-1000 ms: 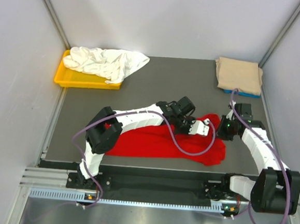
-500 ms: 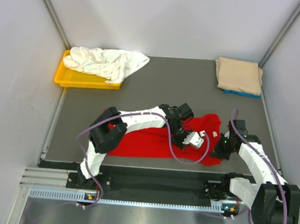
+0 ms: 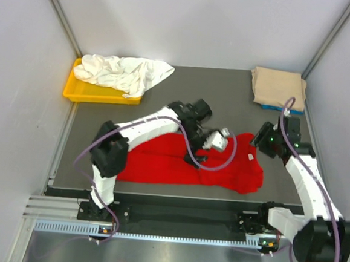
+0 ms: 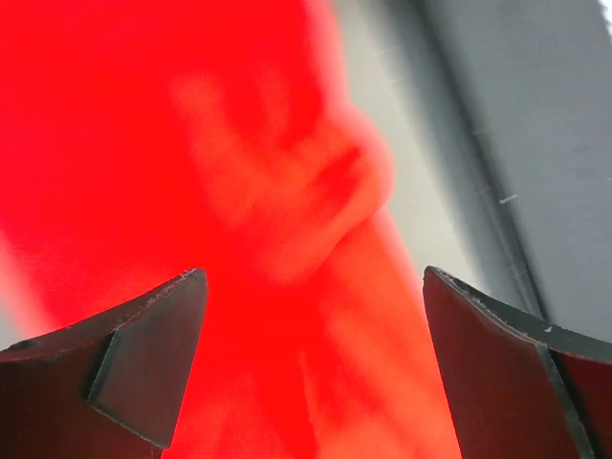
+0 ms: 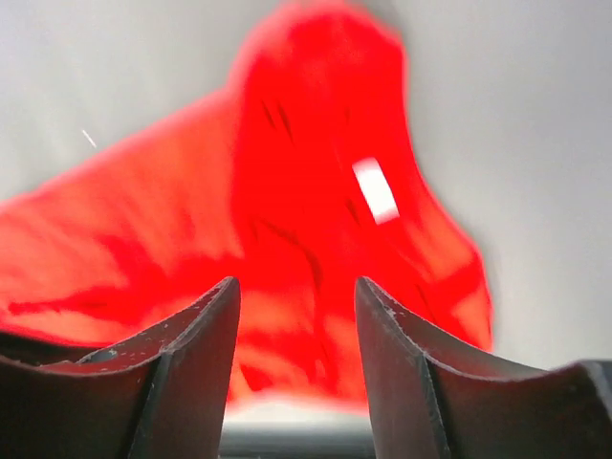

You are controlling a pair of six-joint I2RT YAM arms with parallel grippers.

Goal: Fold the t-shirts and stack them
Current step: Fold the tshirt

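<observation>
Your left gripper (image 3: 214, 141) hangs over the red t-shirt (image 3: 178, 166) with its fingers spread wide and nothing between them; the left wrist view shows you only blurred red cloth below. Your right gripper (image 3: 262, 138) is at the right end of this shirt, its fingers apart by a smaller gap, also holding nothing. The shirt lies spread out near the front edge of the table (image 3: 226, 98), its white label (image 3: 251, 155) facing up. The white t-shirt (image 3: 122, 72) lies crumpled over the yellow tray (image 3: 75, 92). The tan t-shirt (image 3: 278, 87) sits folded on the blue tray (image 3: 281, 109) at the far right corner.
</observation>
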